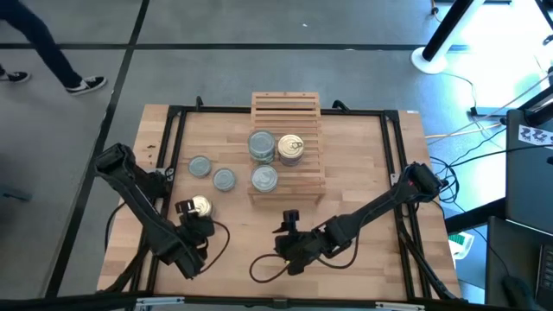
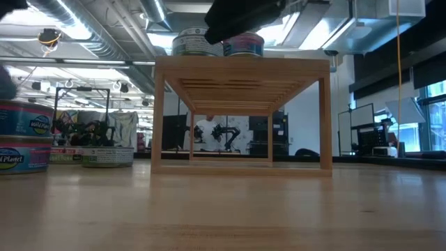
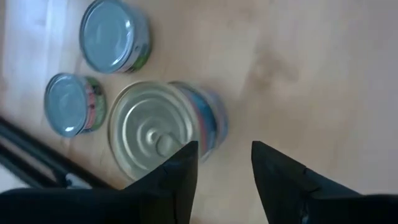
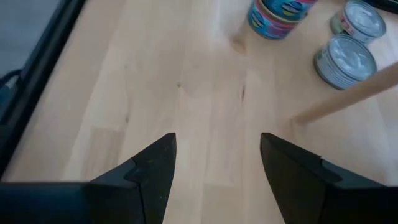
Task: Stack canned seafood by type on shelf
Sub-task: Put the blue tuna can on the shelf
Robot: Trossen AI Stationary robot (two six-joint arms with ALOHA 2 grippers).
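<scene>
Listing stock at this moment: slatted wooden shelf (image 1: 287, 104), pale parallel slats on thin square legs, stands at the middle-far part of the desk (image 1: 363, 173) and carries three positions: a grey-topped stack (image 1: 262, 146), a gold-topped stack (image 1: 290, 149) touching it, and one grey-topped tin (image 1: 264, 179) nearer the front edge. Two loose grey-topped tins (image 1: 200, 167) and (image 1: 225, 180) sit on the desk just left of the shelf. One gold ring-pull tin (image 1: 198, 206), round, flat, shiny ribbed lid, coloured paper label, lies stacked on another tin on the desk nearer the left arm. Left tool (image 3: 224, 165): fingers parted, one tip overlapping the tin's rim and nothing grasped, hovering just beside the gold tin. Right tool (image 4: 217, 168): released, empty, waiting above bare desk in front of the shelf. Handling note, by judgement: centre both fingers across the tin's smooth side wall before clenching, since the metal is slick and the tin shallow; then seat it squarely on the gold stack.
</scene>
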